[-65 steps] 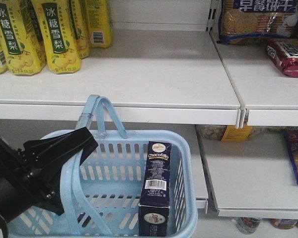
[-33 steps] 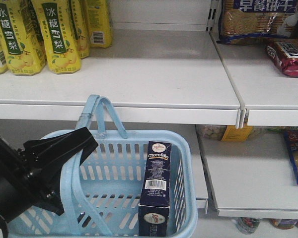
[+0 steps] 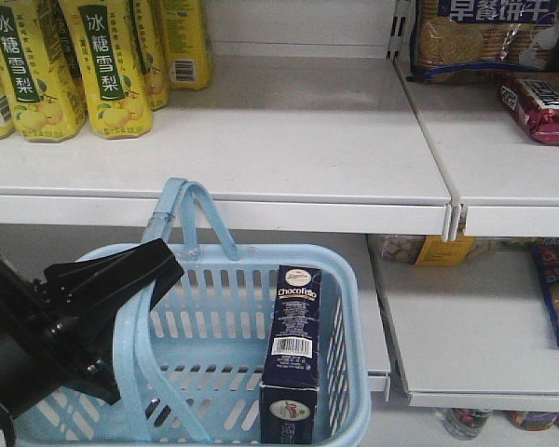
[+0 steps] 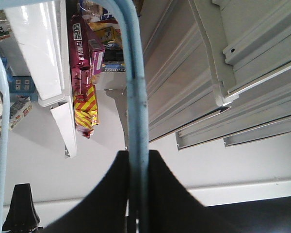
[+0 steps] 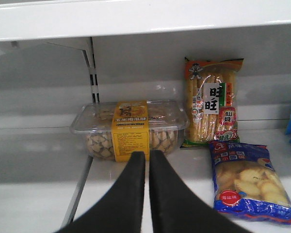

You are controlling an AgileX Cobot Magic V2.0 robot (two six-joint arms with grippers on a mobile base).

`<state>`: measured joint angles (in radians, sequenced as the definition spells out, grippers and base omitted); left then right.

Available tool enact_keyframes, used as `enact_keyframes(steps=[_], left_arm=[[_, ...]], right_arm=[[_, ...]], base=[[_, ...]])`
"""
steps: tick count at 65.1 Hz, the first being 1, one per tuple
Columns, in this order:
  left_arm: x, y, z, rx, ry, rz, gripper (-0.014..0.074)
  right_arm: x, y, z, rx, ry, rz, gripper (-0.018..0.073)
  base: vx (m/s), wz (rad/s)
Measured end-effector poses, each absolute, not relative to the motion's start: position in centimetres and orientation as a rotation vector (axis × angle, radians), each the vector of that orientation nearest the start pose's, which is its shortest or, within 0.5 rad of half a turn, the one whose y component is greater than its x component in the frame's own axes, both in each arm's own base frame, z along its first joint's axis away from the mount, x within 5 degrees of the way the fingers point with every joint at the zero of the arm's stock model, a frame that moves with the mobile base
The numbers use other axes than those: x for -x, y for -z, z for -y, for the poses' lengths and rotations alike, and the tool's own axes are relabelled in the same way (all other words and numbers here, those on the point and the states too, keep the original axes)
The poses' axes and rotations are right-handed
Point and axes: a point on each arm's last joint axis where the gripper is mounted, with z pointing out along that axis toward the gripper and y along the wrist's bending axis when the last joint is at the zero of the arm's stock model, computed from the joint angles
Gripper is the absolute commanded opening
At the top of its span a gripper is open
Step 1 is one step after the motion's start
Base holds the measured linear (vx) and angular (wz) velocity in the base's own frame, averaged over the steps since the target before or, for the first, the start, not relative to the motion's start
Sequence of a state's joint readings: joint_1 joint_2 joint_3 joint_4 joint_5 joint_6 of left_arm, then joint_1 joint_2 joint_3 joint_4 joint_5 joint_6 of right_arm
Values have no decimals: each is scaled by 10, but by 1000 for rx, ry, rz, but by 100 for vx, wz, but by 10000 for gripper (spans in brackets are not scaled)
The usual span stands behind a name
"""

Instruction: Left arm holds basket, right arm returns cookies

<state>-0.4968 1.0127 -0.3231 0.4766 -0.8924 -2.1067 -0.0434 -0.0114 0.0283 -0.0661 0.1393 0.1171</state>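
White metal shelving [image 3: 289,140] fills the scene, its upper board bare in the middle. Tall yellow drink bottles [image 3: 112,65] stand at the far left, and a clear bag of round biscuits [image 3: 484,37] lies above a red packet [image 3: 545,107] at the far right.

Below the board's front edge hangs the light blue slotted plastic basket [image 3: 252,253], one hoop handle standing up at its far rim. The bulky black left gripper [image 4: 138,167] sits at the basket's left, clamped on the other hoop handle [image 4: 136,73], which runs straight between its two wedge fingers (the left wrist view shows this plainly).

The dark navy rectangular cookie carton [image 3: 293,345] stands upright inside the basket, close to the right wall, barcode label facing out.

The right gripper [image 5: 147,160] is well apart from the carton. Its fingers are pressed almost together with nothing between them, and they point at a clear plastic tub with a yellow label [image 5: 128,128] on a lower shelf.
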Motion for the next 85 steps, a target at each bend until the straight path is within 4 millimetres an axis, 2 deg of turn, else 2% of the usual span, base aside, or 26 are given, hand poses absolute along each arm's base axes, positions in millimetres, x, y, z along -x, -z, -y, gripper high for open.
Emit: enact_keyframes(steps=[17, 52, 73, 85], left_arm=[[-147, -278, 117, 707, 2076, -1587, -3], [-147, -278, 117, 707, 2076, -1587, -3], [-147, -278, 117, 707, 2076, -1587, -3], [-147, -278, 117, 707, 2076, -1587, -3]], right_arm=[[-56, -192, 2, -133, -58, -1635, -6], [-57, -199, 2, -136, -71, -1557, -6], [-53, -225, 3, -115, -73, -1291, -6], [-41, -268, 2, -101, -74, -1151, -6]], base=[[0, 0], [0, 0], [0, 0], [0, 0]])
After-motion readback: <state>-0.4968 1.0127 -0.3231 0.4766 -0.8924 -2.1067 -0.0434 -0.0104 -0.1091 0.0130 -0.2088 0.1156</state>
